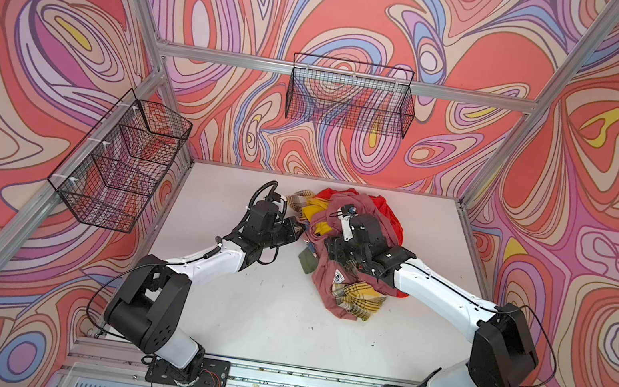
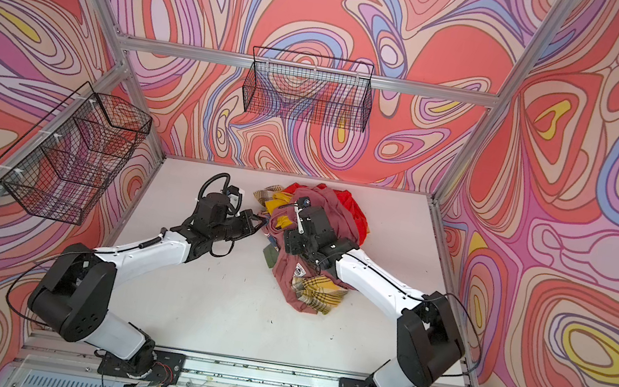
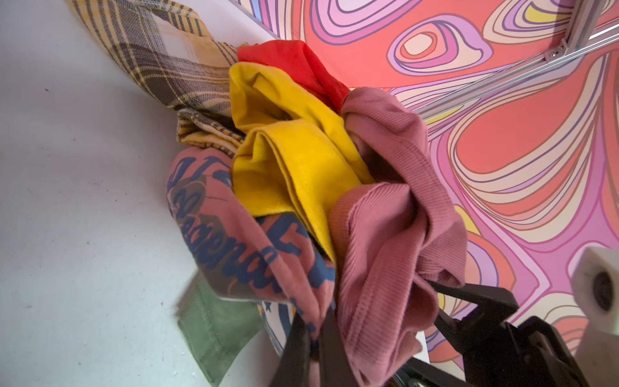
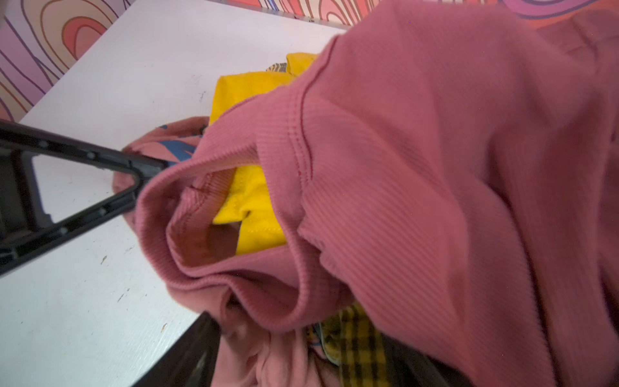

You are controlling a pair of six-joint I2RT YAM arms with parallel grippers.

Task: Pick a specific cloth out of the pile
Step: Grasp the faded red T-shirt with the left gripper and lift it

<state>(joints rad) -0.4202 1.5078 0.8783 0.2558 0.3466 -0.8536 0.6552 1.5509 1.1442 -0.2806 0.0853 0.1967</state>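
Only the left wrist view showed curly blue writing, too crumpled to read, on the cloth [image 3: 214, 241] pinched by the left gripper [image 3: 311, 350]. The right gripper [image 3: 445, 301] had its fingers spread wide.

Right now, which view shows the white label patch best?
Both top views: the label patch lies face up on the pink cloth, unobstructed. Neither wrist view clearly shows it.
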